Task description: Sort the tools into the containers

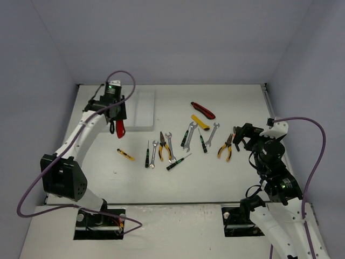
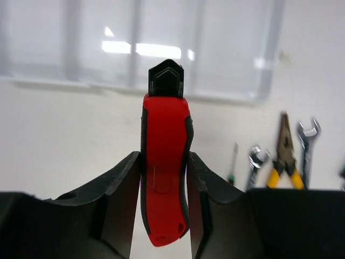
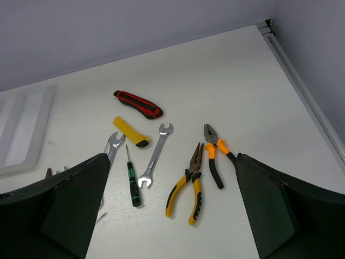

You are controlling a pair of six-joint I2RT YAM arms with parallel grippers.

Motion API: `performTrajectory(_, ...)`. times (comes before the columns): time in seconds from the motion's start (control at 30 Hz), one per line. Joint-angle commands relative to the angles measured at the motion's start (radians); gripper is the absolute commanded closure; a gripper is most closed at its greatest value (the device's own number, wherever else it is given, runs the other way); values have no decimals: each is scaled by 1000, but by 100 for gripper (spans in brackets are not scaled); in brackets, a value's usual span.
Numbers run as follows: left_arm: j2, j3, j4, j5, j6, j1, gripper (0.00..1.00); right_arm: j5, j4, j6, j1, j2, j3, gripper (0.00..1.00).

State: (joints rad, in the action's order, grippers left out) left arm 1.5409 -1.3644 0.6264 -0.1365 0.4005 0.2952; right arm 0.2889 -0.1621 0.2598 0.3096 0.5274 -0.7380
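Zero tools (image 1: 164,148) look sorted yet. Nearest the arms, bottom middle of the top view, the table (image 1: 215,181) is open room; right gripper (image 3: 172,210) hangs wide open near the pliers (image 3: 186,191) at middle right, other tools scattered mid-frame. Farther back, left gripper (image 2: 164,178) is clamped on a red knife (image 2: 164,124) just short of the tray (image 1: 143,110) upper left, back wall (image 1: 172,43) close behind.

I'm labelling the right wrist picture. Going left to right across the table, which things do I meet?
white tray → half-hidden wrench → green-handled screwdriver → silver wrench → yellow-handled pliers → orange-handled pliers. Left out, as they span several of these: red knife, yellow knife.
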Motion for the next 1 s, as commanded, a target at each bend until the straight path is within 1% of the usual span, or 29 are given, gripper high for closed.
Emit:
performTrajectory(0.0, 17, -169, 2, -42, -238, -170, 100, -7, 53, 0, 13, -8, 17, 0)
performTrajectory(0.07, 68, -266, -8, -66, -319, -205, 100, -9, 53, 5, 14, -13, 19, 0)
performTrajectory(0.17, 189, -359, -50, -65, -470, -276, 100, -29, 53, 14, 16, -18, 32, 0)
performTrajectory(0.3, 326, -473, -80, -63, -586, -355, 100, -57, 53, 25, 17, -9, 47, 0)
performTrajectory(0.4, 446, -564, -105, -54, -625, -390, 100, -86, 53, 44, 17, 17, 55, 0)
performTrajectory(0.47, 517, -605, -122, -41, -625, -409, 100, -104, 53, 52, 17, 44, 56, 0)
performTrajectory(0.63, 634, -650, -149, 7, -586, -442, 100, -117, 53, 56, 17, 84, 51, 0)
performTrajectory(0.73, 653, -624, -185, 10, -583, -446, 99, -112, 53, 58, 16, 100, 53, 0)
performTrajectory(0.77, 659, -606, -207, 8, -585, -447, 97, -111, 53, 58, 17, 107, 54, 0)
performTrajectory(0.87, 671, -588, -232, 15, -580, -456, 81, -116, 52, 56, 18, 125, 44, 0)
performTrajectory(0.97, 669, -578, -230, 35, -568, -464, 71, -124, 53, 51, 17, 136, 33, 0)
